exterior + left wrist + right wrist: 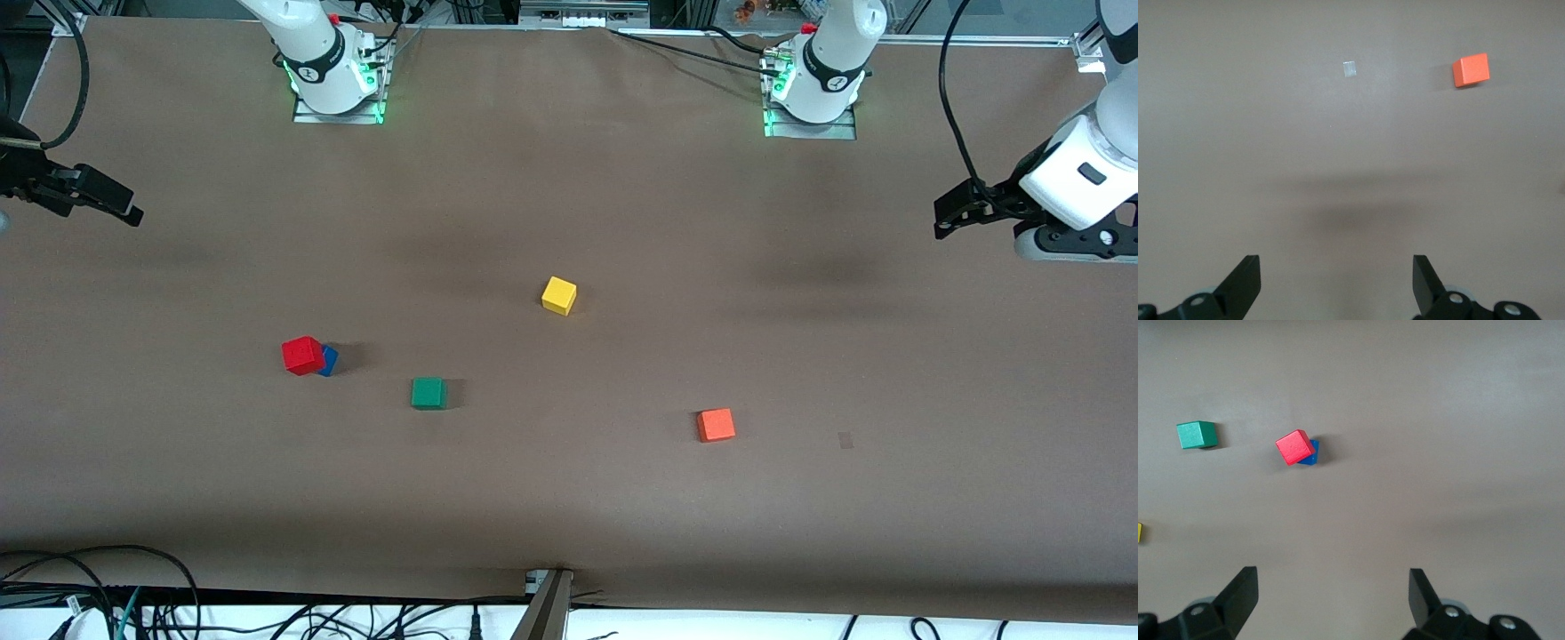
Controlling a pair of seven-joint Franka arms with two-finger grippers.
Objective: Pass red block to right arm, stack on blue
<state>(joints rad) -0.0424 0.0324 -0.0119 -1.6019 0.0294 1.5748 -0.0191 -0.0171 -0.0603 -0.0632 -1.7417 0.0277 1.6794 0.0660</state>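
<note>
The red block sits on top of the blue block, turned and offset so that a blue edge shows beside it. The stack stands toward the right arm's end of the table. In the right wrist view the red block covers most of the blue block. My right gripper hangs open and empty over the table's edge at its own end; its own view shows bare table between the fingers. My left gripper is open and empty over its end of the table, as its own view also shows.
A yellow cube lies mid-table. A green cube lies beside the stack, nearer the front camera. An orange cube lies toward the left arm's end, with a small pale tape mark beside it.
</note>
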